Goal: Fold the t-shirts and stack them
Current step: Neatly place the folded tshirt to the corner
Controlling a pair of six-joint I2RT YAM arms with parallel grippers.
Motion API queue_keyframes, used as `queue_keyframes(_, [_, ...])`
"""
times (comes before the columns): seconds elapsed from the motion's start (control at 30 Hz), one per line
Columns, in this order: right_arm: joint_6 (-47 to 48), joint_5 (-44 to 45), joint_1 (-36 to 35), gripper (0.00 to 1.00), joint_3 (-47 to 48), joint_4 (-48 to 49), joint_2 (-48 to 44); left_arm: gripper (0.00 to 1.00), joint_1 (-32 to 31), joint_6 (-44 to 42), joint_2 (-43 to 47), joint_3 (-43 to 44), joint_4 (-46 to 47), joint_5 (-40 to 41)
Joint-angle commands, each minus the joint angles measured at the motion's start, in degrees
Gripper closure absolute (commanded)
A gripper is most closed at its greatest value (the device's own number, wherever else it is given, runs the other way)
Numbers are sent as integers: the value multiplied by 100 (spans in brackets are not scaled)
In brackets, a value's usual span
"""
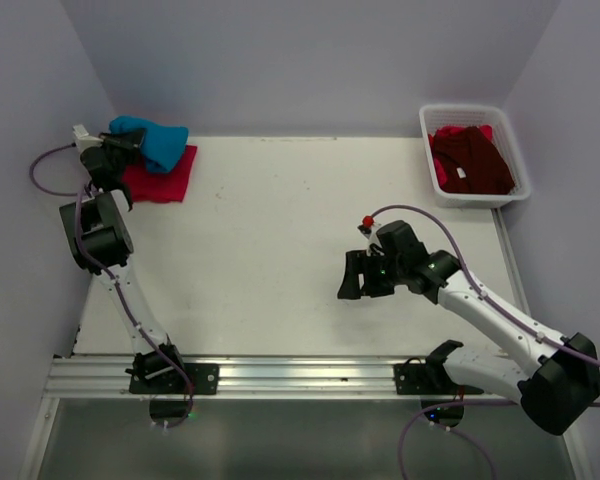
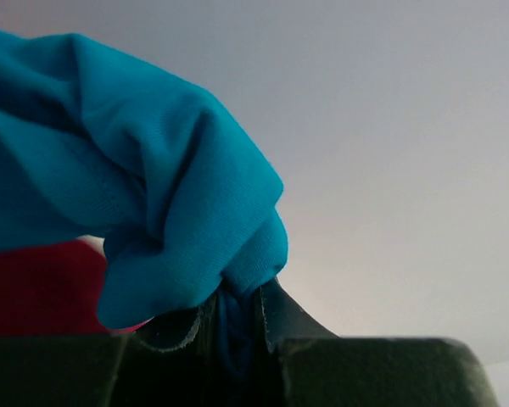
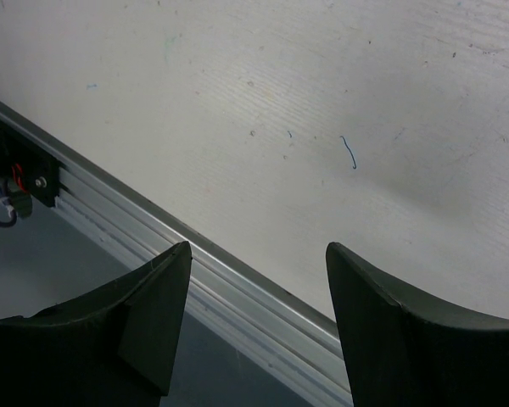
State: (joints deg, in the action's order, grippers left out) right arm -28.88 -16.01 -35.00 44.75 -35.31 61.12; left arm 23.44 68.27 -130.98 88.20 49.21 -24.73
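Left gripper (image 2: 235,318) pinches bunched teal-blue t-shirt (image 2: 110,186) over flat pinkish-red t-shirt (image 1: 162,182); right gripper (image 3: 259,253) jaws apart, empty, over desk (image 1: 270,250); maroon t-shirt (image 1: 472,160) crumpled in basket (image 1: 427,150).

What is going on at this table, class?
The left end effector is shut on the teal-blue t-shirt, bunched over the pinkish-red t-shirt at the far left corner. The right end effector hangs open and empty above the table. The maroon t-shirt lies in the white basket.

No lettering is legible to me in any view; the white tag (image 1: 461,173) on the maroon t-shirt (image 1: 483,158), at two o'clock, is unreadable.
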Motion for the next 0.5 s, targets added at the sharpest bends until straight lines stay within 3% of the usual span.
queue_keyframes(0.0, [-12,-25,-33,32,-37,156,66,100,90,-278,-209,-573,256,-41])
queue_keyframes(0.23, [-12,-34,-42,32,-19,139,67,100,99,-367,-569,-1288,537,73])
queue_keyframes(0.47, [-38,-51,-42,32,-54,182,66,100,91,-639,-166,-1499,98,433])
